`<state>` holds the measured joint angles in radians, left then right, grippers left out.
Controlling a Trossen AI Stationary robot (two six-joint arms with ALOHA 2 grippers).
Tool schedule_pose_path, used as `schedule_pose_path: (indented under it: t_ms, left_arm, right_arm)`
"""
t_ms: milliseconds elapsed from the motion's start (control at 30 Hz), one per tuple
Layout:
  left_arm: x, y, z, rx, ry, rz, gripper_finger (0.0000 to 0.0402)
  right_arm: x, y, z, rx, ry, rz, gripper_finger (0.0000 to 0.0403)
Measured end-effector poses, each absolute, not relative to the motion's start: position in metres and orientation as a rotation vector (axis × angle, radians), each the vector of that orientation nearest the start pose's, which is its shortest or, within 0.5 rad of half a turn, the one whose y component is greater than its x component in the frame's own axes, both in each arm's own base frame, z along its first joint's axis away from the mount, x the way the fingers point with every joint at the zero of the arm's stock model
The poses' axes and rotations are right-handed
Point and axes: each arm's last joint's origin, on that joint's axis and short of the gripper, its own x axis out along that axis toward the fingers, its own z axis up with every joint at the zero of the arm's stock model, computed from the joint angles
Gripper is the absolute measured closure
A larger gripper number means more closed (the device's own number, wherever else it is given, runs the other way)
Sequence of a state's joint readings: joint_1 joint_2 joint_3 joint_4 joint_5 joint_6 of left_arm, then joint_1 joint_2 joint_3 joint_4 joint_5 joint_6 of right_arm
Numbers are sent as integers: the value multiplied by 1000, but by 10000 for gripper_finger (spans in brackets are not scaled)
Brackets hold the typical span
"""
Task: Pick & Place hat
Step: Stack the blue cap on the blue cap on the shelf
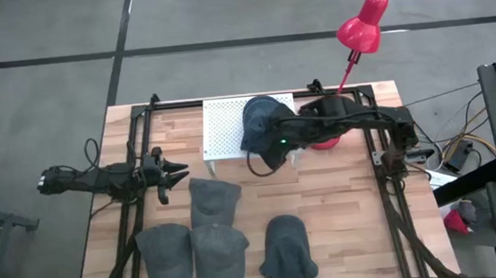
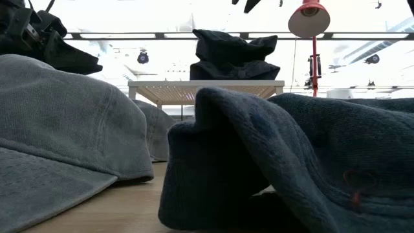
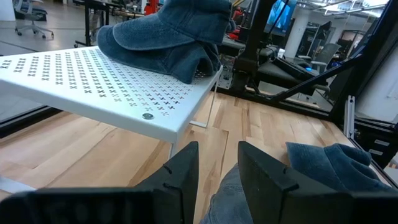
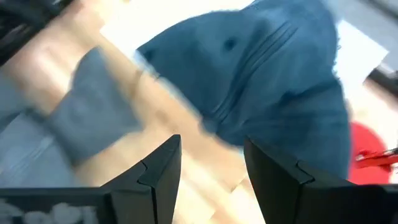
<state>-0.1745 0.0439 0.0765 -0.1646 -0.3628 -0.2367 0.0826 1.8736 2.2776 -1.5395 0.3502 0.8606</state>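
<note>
The table (image 1: pixel 345 220) carries a white perforated stand (image 1: pixel 224 127) near its far edge, and one dark blue hat (image 1: pixel 260 124) already lies on that stand, draped over the edge nearer the right arm; in the left wrist view it sits plainly on the perforated top. So one hat looks placed, and the job seems early to midway, since four more hats wait on the wood nearer the front: a grey cap (image 1: pixel 213 199) just in front of the stand, two more grey caps (image 1: pixel 165 256) and (image 1: pixel 220 258) side by side closer to the front edge, and a dark blue cap with a brim beside them. The right gripper (image 4: pixel 211 171) hovers over the placed hat with its fingers apart and nothing between them, which reads as a release. The left gripper (image 3: pixel 217 171) waits low over the table's left side, facing the stand, its fingers narrowly parted and empty. A red lamp (image 1: pixel 360 26) stands at the far right corner, its base close behind the right arm, so a wide swing back could clip it. The three grey caps lie touching or overlapping, so lifting one may drag a neighbour. The stand's open edge leaves the placed hat partly overhanging, and it could slip.
</note>
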Motion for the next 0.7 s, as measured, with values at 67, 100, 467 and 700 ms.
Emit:
schedule_pose_path:
  t_ms: [67,100,467,700]
  left_arm:
    - [94,-6,171,-200,105,202,287]
    - [94,-6,171,-200,104,202,287]
    - [94,-6,171,-181,106,201,287]
    - [94,-6,171,-180,106,201,287]
  right_arm:
    - [336,26,424,548,952,-619,236]
    - [334,31,425,559,967,-584,237]
    - [316,113,414,535,1109,-388,239]
    - [299,163,392,544,1189,-400,226]
